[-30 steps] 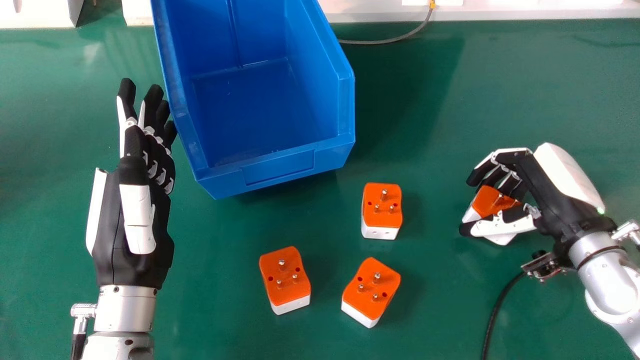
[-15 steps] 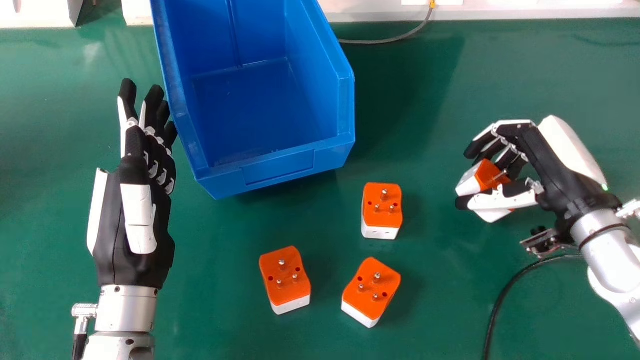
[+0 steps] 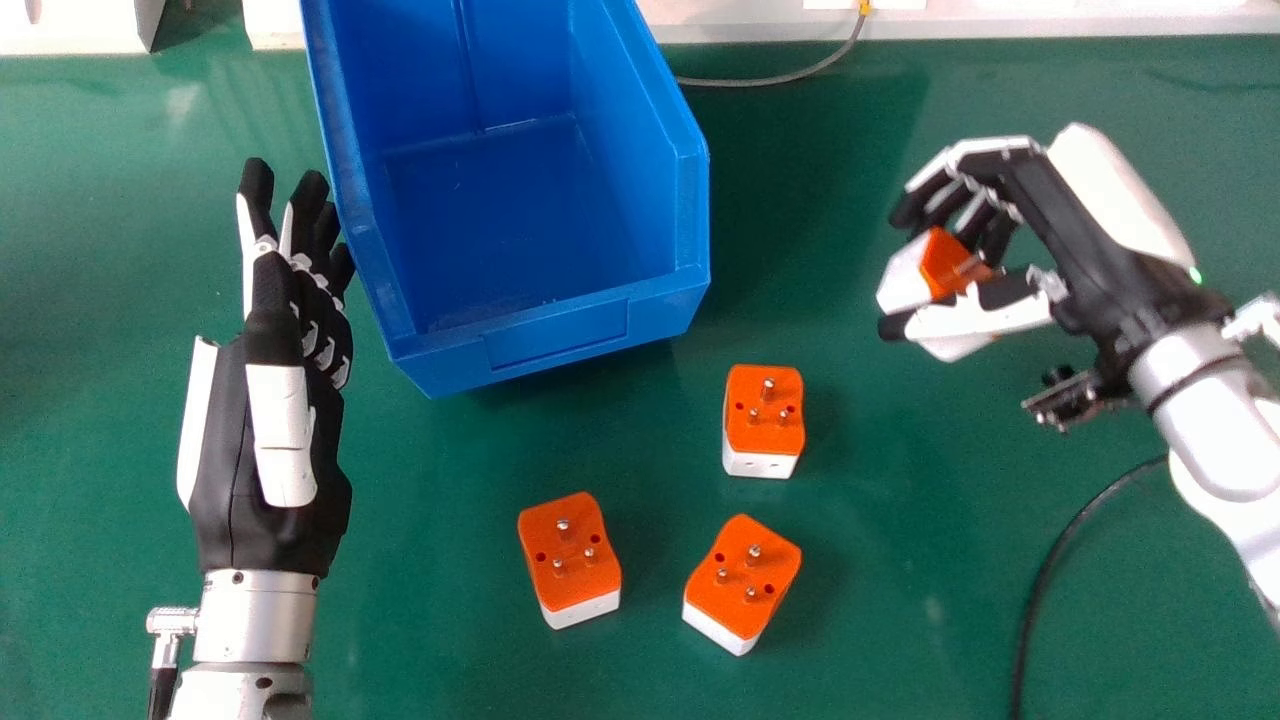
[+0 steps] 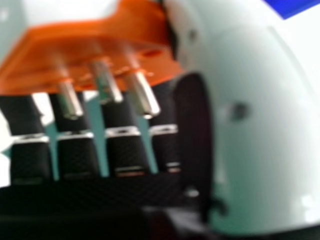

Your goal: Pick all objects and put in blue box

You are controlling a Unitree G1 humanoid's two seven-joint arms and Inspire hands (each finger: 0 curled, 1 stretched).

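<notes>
In the head view, the right hand [image 3: 1055, 205] has its fingers and thumb wrapped around a plug [image 3: 903, 282], seemingly clear of the table. The blue box [image 3: 555, 335] lies left of it and slightly farther, well apart, so the carry should go leftward over the box's right wall. The held plug is tilted, its prongs toward the palm. Three more plugs stand prongs up on the table: one [image 3: 764, 410] near the box's front right corner, two [image 3: 570, 560] nearer the robot. The left hand [image 3: 225, 480], fingers straight, is just left of the box.

In the right hand view, the prongs [image 4: 142, 95] point down, left of the thumb [image 4: 255, 125].
</notes>
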